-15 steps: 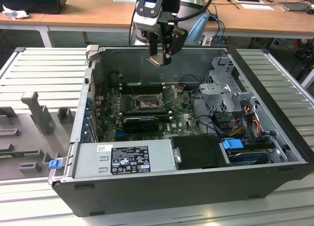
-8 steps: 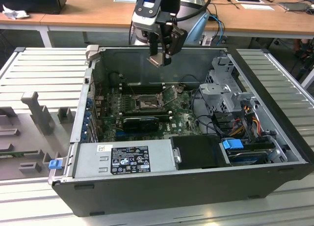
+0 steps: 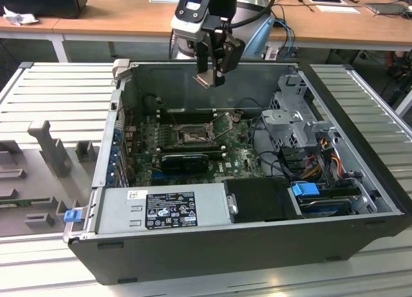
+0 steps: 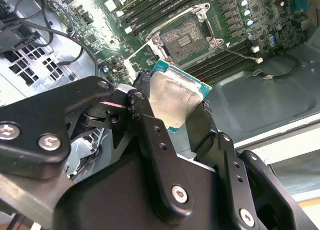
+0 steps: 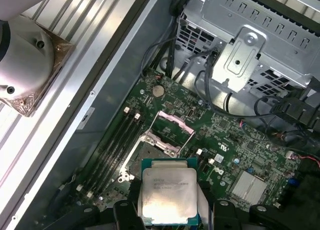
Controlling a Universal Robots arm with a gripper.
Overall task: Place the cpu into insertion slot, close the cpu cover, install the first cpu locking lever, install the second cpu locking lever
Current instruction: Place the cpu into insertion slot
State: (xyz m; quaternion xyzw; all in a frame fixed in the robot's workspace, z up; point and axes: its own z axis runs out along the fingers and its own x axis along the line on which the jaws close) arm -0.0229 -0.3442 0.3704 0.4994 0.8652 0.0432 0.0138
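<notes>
Black pincer (image 3: 206,80) clamped on the thin square silvery-beige cpu (image 4: 175,98), hanging above the uncovered silver-framed square insertion slot (image 5: 150,152) inside the open dark computer case (image 3: 257,245).

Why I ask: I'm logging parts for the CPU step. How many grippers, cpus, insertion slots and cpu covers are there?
gripper: 1
cpu: 1, held in the gripper
insertion slot: 1
cpu cover: 1, tilted up
Total: 4
</notes>
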